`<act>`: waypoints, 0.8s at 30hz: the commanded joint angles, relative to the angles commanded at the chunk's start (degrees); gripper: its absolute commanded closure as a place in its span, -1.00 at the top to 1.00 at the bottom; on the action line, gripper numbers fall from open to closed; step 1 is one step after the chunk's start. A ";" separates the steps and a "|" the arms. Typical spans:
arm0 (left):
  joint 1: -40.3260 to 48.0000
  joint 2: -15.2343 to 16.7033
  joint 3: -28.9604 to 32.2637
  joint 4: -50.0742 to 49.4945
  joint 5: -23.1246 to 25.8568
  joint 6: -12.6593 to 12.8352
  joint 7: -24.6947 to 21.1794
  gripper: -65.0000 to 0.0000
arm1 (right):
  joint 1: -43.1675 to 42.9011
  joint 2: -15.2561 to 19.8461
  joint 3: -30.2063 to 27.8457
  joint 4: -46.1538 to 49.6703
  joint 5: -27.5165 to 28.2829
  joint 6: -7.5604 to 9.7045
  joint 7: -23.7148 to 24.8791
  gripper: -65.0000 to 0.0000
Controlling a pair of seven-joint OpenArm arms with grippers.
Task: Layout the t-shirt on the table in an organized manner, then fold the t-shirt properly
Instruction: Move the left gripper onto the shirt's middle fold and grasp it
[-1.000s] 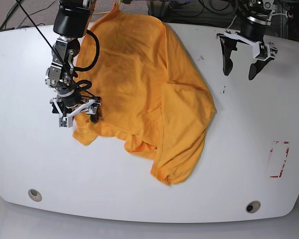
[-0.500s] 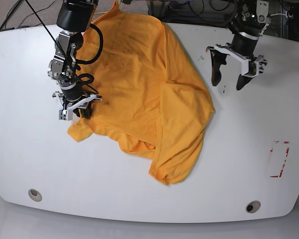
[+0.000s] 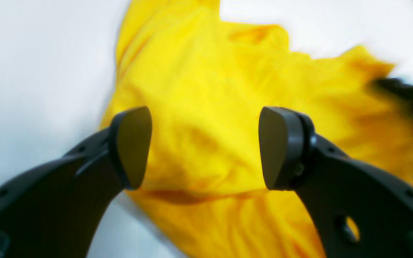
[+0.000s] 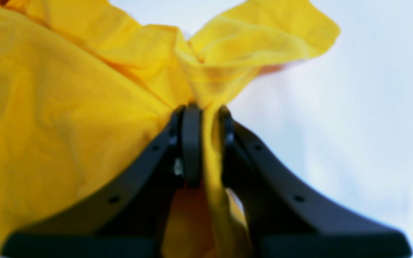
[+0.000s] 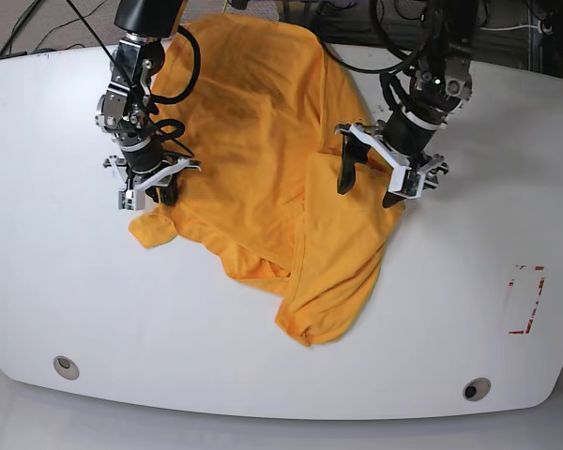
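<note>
White and glossy, the bench [image 5: 38, 281] carries the t-shirt [image 5: 263, 159] crumpled across its far middle, one sleeve and a doubled-over flap trailing toward the near edge, so the laying-out is plainly not done. A second ago the left arm hung over bare bench well to the side of the cloth; now its left fingers [image 5: 375, 180] have swung in and hover spread wide above the shirt's edge, with nothing between them, and the left wrist view shows only yellow cloth in the gap. The right fingers [image 4: 203, 143] stay clamped on a bunched fold of the shirt, the cloth pinched between them and fanning out beyond, and they have drawn that corner a little toward the far side of the bench since then. To my eye this means both arms are about to hold the shirt at once, which is what it takes to stretch it flat before any folding can begin.
</note>
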 joint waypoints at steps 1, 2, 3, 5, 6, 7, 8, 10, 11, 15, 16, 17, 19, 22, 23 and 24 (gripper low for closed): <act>-0.26 0.00 1.05 -0.53 1.05 0.00 0.00 0.35 | -0.26 -0.09 0.00 0.00 0.00 0.00 0.00 -0.80; -0.53 -0.09 2.64 -1.14 3.08 0.00 -0.09 0.35 | -0.53 -0.26 0.00 0.26 0.00 0.00 0.00 -0.80; -0.53 -0.18 3.69 -1.41 4.66 0.00 -0.18 0.35 | -0.62 -0.26 0.00 0.79 0.00 0.00 0.00 -0.80; -0.53 -0.18 4.92 -1.67 6.77 0.00 -0.18 0.35 | -0.88 -0.44 0.00 1.23 0.00 0.00 0.00 -0.80; -0.53 -0.18 5.36 -1.85 7.82 0.00 -0.18 0.35 | -1.14 -0.44 0.00 1.23 0.00 0.00 0.00 -0.80; -0.53 -0.18 5.98 -2.11 8.88 0.00 -0.18 0.35 | -1.32 -0.44 -0.09 1.23 0.00 0.00 0.00 -0.80; -0.53 -0.18 6.33 -2.29 9.58 0.00 -0.18 0.35 | -1.32 -0.44 -0.09 1.23 0.00 0.00 0.00 -0.80; -0.53 -0.09 7.65 -2.99 12.40 0.18 -0.18 0.35 | -1.58 -0.53 -0.09 1.23 0.00 0.00 0.00 -0.80; -0.53 -0.09 7.82 -3.08 12.84 0.18 -0.18 0.35 | -1.67 -0.53 -0.09 1.23 0.00 0.00 0.00 -0.80; -0.53 0.09 7.91 -4.84 15.30 0.18 0.00 0.35 | -1.76 -0.53 -0.09 1.23 0.00 0.00 0.00 -0.80; -0.62 0.09 7.91 -5.36 15.74 0.18 0.00 0.35 | -1.76 -0.53 -0.09 1.23 0.00 0.00 0.00 -0.80; -0.62 0.09 7.91 -5.89 16.18 0.26 0.00 0.35 | -1.76 -0.53 -0.09 1.23 0.00 0.00 0.00 -0.80; -1.05 0.09 7.82 -6.95 16.88 0.26 0.00 0.35 | -1.76 -0.53 -0.09 1.23 0.00 0.00 0.00 -0.80; -1.76 0.09 7.82 -8.44 17.05 0.26 0.00 0.34 | -1.76 -0.53 -0.09 1.23 0.00 0.00 0.00 -0.80; -1.76 0.09 7.82 -8.88 17.05 0.26 0.00 0.34 | -1.76 -0.53 -0.09 1.23 0.00 0.00 0.00 -0.80; -1.76 0.09 7.74 -9.41 16.97 0.26 -0.09 0.33 | -1.76 -0.53 -0.09 1.23 0.00 0.00 0.00 -0.80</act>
